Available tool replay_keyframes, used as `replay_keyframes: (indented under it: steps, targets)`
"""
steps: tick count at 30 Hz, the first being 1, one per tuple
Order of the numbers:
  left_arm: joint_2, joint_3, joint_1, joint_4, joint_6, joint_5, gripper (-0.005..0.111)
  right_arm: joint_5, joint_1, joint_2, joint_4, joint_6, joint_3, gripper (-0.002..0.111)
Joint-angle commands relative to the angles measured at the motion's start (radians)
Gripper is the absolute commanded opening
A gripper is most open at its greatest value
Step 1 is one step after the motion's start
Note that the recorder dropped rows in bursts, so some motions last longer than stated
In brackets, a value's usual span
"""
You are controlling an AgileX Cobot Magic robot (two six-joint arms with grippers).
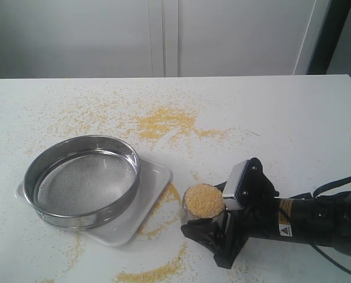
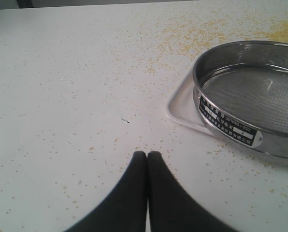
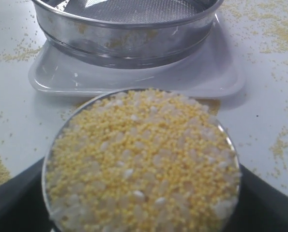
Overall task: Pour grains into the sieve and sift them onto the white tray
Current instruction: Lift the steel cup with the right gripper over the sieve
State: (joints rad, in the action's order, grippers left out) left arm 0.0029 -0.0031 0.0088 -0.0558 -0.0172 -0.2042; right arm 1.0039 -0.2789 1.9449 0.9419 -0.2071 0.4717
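– Plenty of loose yellow grain litters the white table (image 1: 293, 118); where does everything sit?
– Largest first: the white tray (image 1: 154, 177) lies on the table's left side; the sieve (image 1: 75, 218) stands on it, mesh bare, so I judge the pour not yet begun.
– And the arms?
– The left gripper (image 2: 147, 155) hangs over open table near the tray's corner, fingers pressed together on nothing; the right gripper (image 1: 209, 211) has its jaws against both sides of the small steel cup (image 1: 192, 220), which stands upright just beside the tray; the grains (image 1: 203, 200), yellow with whitish rice mixed in, fill it to the brim.
– What could go wrong?
– The brimful cup is the risk, I think; any tilt while lifting would shed grains short of the sieve's rim; the smooth round wall could slip or turn in the jaws; a quick tip could send the heap over the shallow ring and past the tray.
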Motion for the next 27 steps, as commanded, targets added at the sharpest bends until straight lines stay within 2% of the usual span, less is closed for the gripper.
replay_keyframes:
  steps: [1, 15, 17, 24, 27]
  targets:
    - [-0.003, 0.003, 0.000, -0.003, -0.005, 0.003, 0.000, -0.058, -0.001, -0.015, -0.002, -0.049, -0.005, 0.000]
    - [-0.003, 0.003, 0.000, -0.003, -0.005, 0.003, 0.000, -0.172, -0.001, -0.341, 0.087, -0.336, -0.003, 0.000]
    - [-0.003, 0.003, 0.000, -0.003, -0.005, 0.003, 0.000, -0.174, -0.001, -0.364, 0.087, -0.423, -0.003, 0.000]
    - [-0.003, 0.003, 0.000, -0.003, -0.005, 0.003, 0.000, -0.180, -0.010, -0.387, 0.315, -0.738, 0.073, 0.000]
    - [-0.003, 0.003, 0.000, -0.003, -0.005, 0.003, 0.000, -0.184, -0.023, -0.389, 0.346, -0.791, 0.105, 0.000]
